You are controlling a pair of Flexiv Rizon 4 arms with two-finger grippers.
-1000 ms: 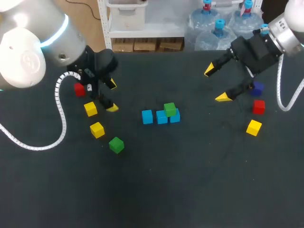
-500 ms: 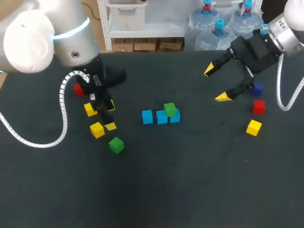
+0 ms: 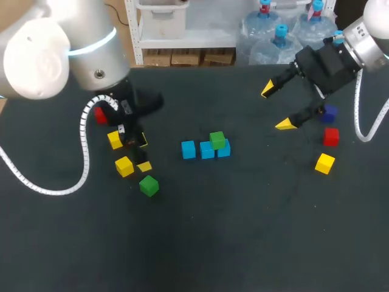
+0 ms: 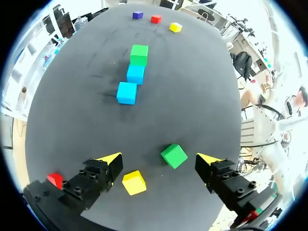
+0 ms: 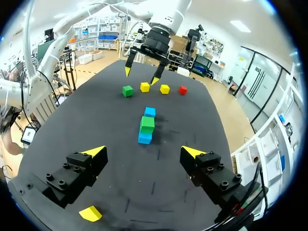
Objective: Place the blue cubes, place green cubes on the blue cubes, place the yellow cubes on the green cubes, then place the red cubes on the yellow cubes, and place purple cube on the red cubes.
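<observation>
Hovering wide by loose green cube (image 3: 148, 185), left pincer (image 3: 144, 152); right pincer (image 3: 276, 107) wide too — near table (image 3: 243, 243) far edge

White arms (image 3: 36, 61) (image 3: 375, 24), blue light ring (image 3: 91, 44), coiled cables (image 3: 82, 146) (image 3: 358, 118), black yellow-tipped hands (image 3: 143, 153) (image 3: 275, 108)

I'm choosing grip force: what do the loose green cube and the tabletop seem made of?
Loose green cube: probably painted wood or hard plastic; crisp edges, even matte faces. Tabletop: dark matte mat, perhaps cloth or rubber; no glare.
</observation>
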